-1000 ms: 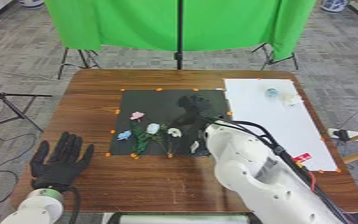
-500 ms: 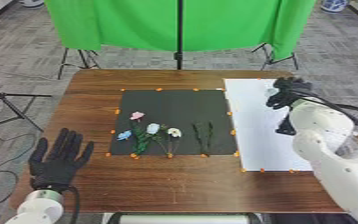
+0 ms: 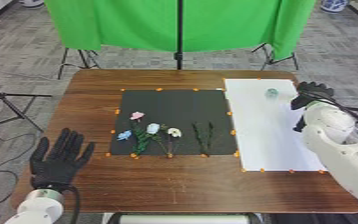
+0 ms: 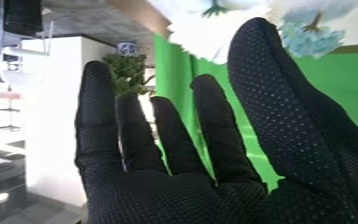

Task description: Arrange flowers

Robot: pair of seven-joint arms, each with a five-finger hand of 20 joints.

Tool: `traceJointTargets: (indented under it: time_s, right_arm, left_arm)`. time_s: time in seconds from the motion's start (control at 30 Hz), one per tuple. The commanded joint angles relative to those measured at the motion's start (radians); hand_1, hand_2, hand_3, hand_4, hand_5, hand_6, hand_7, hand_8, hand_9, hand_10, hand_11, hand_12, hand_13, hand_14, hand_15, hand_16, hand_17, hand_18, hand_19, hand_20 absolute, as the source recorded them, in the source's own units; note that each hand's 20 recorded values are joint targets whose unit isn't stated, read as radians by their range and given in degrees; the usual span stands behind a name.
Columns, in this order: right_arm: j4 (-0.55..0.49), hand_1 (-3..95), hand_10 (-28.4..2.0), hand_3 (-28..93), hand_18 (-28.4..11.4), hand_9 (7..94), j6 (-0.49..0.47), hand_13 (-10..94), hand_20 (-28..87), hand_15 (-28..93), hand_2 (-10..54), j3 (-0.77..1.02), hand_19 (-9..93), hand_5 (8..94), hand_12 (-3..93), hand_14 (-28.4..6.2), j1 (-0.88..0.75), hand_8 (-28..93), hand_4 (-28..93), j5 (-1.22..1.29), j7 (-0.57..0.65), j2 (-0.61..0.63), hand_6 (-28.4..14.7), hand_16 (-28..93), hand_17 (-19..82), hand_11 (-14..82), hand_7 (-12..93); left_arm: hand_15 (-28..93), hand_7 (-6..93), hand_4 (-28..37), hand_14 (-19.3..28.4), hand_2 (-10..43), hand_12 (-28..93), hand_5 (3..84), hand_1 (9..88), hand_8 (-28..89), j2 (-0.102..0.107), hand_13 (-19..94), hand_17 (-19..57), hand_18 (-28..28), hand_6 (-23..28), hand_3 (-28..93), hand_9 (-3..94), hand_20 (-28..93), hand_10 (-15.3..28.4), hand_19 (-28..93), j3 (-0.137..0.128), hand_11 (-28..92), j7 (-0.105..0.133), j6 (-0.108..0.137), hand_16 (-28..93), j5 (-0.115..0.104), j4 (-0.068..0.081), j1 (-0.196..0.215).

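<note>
Brown wooden table (image 3: 202, 185), green cloth (image 3: 220, 25) behind. Flowers (image 3: 153, 128) lie on a black mat (image 3: 167, 102); likely light, petals easily crushed, stems thin and bendy, best pinched below the bloom. A blue bloom (image 3: 271, 93) lies on the white sheet (image 3: 264, 135) alongside. Right hand (image 3: 312, 91) and left hand (image 3: 58, 162) are both open.

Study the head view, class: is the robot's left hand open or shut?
Open: the left hand has its fingers straight and spread, with the thumb held out to the side.
</note>
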Motion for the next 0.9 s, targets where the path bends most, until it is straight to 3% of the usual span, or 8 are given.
traceJointTargets:
  time_s: [0.03, 0.13, 0.23, 0.3, 0.4, 0.53, 0.77, 0.9]
  right_arm:
    - [0.074, 54.3, -16.0, 68, -22.8, 29.0, -0.114, 26, 18, 28, -9.5, -0.071, 63, 38.1, 11.6, -16.9, 0.105, -12, -28, 0.020, 0.036, -0.047, -4.7, 9, 19, 8.0, 18]
    - [0.098, 57.2, -15.2, 65, -22.5, 33.2, -0.225, 34, 18, 28, -9.5, -0.087, 67, 40.3, 10.7, -15.1, 0.119, -12, -28, 0.018, 0.077, -0.068, -4.0, 9, 26, 9.2, 17]
    - [0.096, 57.4, -15.0, 67, -21.7, 35.0, -0.234, 38, 14, 27, -9.5, -0.079, 68, 41.7, 10.2, -14.4, 0.096, -12, -28, 0.027, 0.082, -0.067, -3.3, 9, 31, 9.2, 17]
    - [0.082, 58.5, -14.7, 67, -18.9, 41.0, -0.179, 44, 13, 29, -9.5, -0.082, 69, 45.7, 11.3, -13.3, 0.070, -12, -28, 0.013, 0.074, -0.053, -2.3, 10, 35, 10.5, 17]
    - [0.074, 61.1, -12.7, 64, -17.9, 56.0, -0.018, 55, 18, 36, -9.5, -0.116, 74, 53.7, 16.4, -10.9, 0.045, -12, -28, -0.014, 0.081, -0.033, -1.2, 19, 37, 16.6, 20]
    - [0.047, 65.9, -10.4, 56, -18.3, 79.6, 0.136, 68, 29, 38, -9.5, -0.151, 79, 67.2, 41.6, -5.9, 0.028, 5, -28, -0.046, 0.073, -0.006, -0.1, 39, 38, 11.1, 29]
    - [-0.082, 64.1, -10.4, 60, -19.3, 85.4, 0.329, 71, 32, 39, -9.5, -0.214, 81, 72.8, 44.4, -5.9, 0.036, 8, -28, -0.102, 0.011, 0.040, -0.2, 40, 39, 11.5, 35]
    - [-0.156, 63.7, -10.3, 62, -19.7, 85.8, 0.325, 71, 32, 39, -9.5, -0.229, 81, 73.4, 44.8, -5.7, 0.045, 8, -28, -0.126, -0.008, 0.036, -0.4, 41, 38, 11.3, 35]
  left_arm:
    - [54, 20.9, -28.3, 16.0, 12.4, 14, 48.4, 29.1, -11, -0.008, 33, -4.8, 15.4, 7.7, 75, 42.9, 20, 15.8, 42, 0.021, 32, -0.019, 0.041, -6, -0.025, 0.006, -0.014]
    - [55, 21.1, -28.3, 16.0, 12.6, 13, 48.6, 29.0, -11, -0.008, 33, -4.8, 15.4, 7.8, 75, 42.9, 20, 15.9, 42, 0.022, 32, -0.025, 0.031, -6, -0.016, 0.012, -0.019]
    - [55, 20.9, -28.3, 15.9, 12.8, 13, 48.2, 29.0, -11, -0.009, 33, -4.8, 15.4, 7.7, 75, 42.7, 20, 15.9, 42, 0.015, 32, -0.059, -0.006, -6, 0.028, 0.016, -0.015]
    - [55, 20.7, -28.3, 15.8, 13.1, 13, 48.0, 28.8, -11, -0.008, 33, -4.9, 15.4, 7.7, 75, 42.5, 20, 15.9, 42, 0.016, 32, -0.066, -0.006, -6, 0.040, 0.015, -0.019]
    - [54, 20.3, -28.3, 15.8, 13.4, 13, 47.8, 28.6, -11, -0.007, 33, -5.0, 15.4, 7.7, 74, 42.3, 20, 16.0, 42, 0.014, 31, -0.058, -0.003, -6, 0.034, 0.011, -0.013]
    - [54, 20.1, -28.3, 15.9, 13.4, 13, 47.8, 28.5, -11, -0.007, 33, -5.1, 15.5, 7.8, 75, 42.3, 20, 16.0, 42, 0.015, 31, -0.062, -0.001, -6, 0.035, 0.012, -0.013]
    - [54, 20.1, -28.3, 15.9, 13.6, 13, 47.8, 28.5, -11, -0.002, 33, -5.1, 15.5, 7.8, 75, 42.2, 20, 16.0, 42, 0.015, 31, -0.068, 0.003, -6, 0.035, 0.019, -0.023]
    - [54, 20.0, -28.3, 15.9, 13.6, 13, 47.8, 28.5, -11, -0.002, 33, -5.1, 15.5, 7.8, 74, 42.2, 20, 16.0, 42, 0.022, 31, -0.073, 0.008, -6, 0.030, 0.023, -0.032]
